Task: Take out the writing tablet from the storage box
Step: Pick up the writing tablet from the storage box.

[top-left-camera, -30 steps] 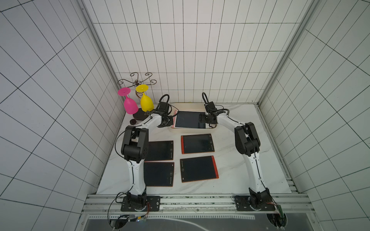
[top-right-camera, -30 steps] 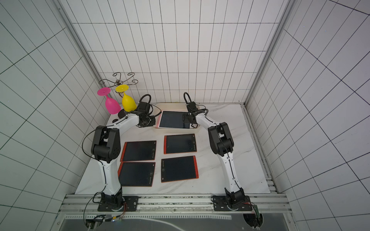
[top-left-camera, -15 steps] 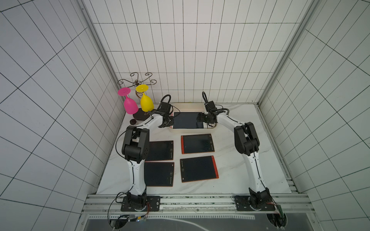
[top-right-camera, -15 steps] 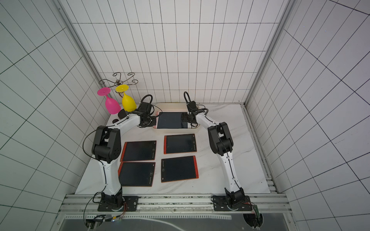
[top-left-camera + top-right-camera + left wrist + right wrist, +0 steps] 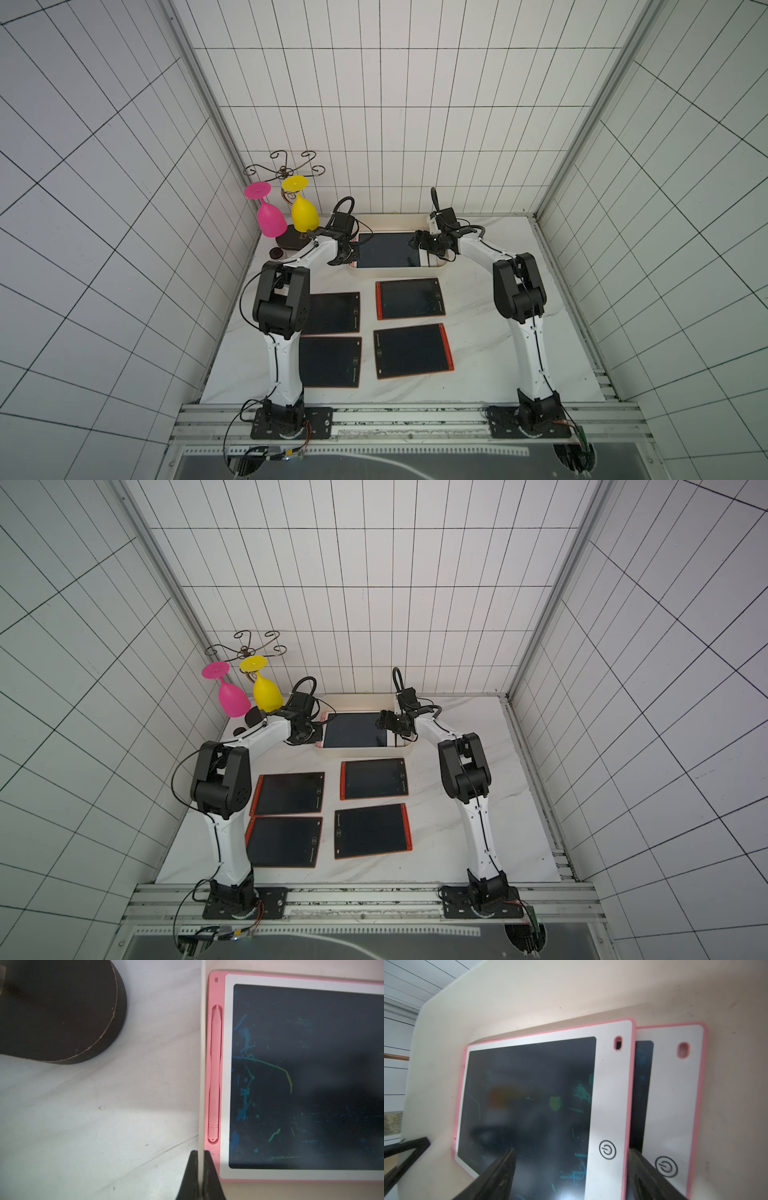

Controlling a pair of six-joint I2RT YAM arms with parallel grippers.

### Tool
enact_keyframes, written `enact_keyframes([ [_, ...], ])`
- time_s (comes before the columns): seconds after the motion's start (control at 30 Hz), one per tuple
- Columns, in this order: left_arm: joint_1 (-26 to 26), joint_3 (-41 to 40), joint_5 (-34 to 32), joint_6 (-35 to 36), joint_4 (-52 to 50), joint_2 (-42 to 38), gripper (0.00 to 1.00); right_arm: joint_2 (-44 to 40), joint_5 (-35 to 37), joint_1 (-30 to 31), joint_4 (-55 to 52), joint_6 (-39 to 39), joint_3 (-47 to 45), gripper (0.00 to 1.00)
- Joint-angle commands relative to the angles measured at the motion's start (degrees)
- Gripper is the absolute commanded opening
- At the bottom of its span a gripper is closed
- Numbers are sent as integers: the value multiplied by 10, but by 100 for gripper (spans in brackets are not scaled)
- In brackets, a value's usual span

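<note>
The right jaws stand open astride the short button end of the top pink-framed writing tablet (image 5: 529, 1095); the left jaws clamp the wall of the cream-white plastic storage box (image 5: 202, 1053).

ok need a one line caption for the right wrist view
Open right claw poised over the top writing tablet, lying offset on a second tablet inside the cream storage box.

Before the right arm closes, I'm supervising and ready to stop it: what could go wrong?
1. The open right gripper hangs over the edge of the top tablet; a lower tablet lies offset beneath and might get caught too.
2. The left gripper pinches only the storage box wall; it may slip.
</note>
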Motion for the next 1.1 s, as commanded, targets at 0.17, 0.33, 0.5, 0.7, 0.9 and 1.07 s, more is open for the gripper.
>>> enact_keyframes([
  [0.17, -18, 10, 59, 2, 7, 2, 0, -53, -150, 25, 80, 58, -19, 84],
  [0.33, -18, 9, 58, 2, 8, -6, 0, -73, -157, 24, 84, 66, -35, 84],
  [0.5, -18, 10, 62, 0, 7, -10, 0, -82, -178, 25, 95, 84, -45, 83],
  [0.7, -17, 11, 67, -1, 7, -12, 0, -87, -195, 27, 114, 109, -57, 82],
  [0.9, -15, 11, 70, -3, 7, -12, 0, -93, -192, 28, 114, 112, -62, 80],
  [1.07, -8, 11, 73, -6, 8, -12, 0, -100, -164, 24, 91, 87, -58, 80],
])
